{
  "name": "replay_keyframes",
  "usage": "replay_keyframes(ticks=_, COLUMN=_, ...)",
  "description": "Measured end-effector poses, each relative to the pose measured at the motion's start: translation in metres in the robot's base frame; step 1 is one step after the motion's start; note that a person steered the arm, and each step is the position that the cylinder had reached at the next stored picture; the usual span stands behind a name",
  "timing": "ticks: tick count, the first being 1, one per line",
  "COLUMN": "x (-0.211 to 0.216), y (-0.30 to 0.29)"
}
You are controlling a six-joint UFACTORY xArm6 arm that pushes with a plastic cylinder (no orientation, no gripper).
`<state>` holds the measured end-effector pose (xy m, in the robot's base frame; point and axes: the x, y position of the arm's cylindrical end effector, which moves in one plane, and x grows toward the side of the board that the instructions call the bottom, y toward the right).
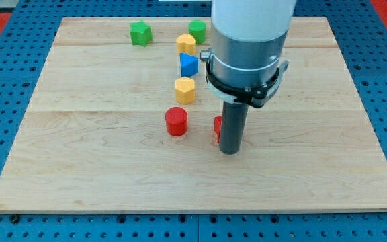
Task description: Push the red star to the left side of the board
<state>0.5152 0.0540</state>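
The red star [218,126] lies near the middle of the wooden board [79,148], mostly hidden behind my rod; only its left edge shows. My tip [229,152] rests on the board just in front of and slightly right of the star, touching or nearly touching it. A red cylinder [176,122] stands a little to the star's left.
Above the star, a yellow hexagon block [185,89], a blue triangular block [189,65] and another yellow block [186,44] form a rough column. A green star [140,33] and a green cylinder [197,30] sit near the view's top edge.
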Motion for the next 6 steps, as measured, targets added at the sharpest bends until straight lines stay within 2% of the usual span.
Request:
replay_keyframes(ticks=1, x=-0.015, y=0.017)
replay_keyframes(ticks=2, x=-0.011, y=0.039)
replay_keyframes(ticks=3, x=0.010, y=0.005)
replay_keyframes(ticks=4, x=0.021, y=-0.053)
replay_keyframes(ticks=6, x=0.002, y=-0.056)
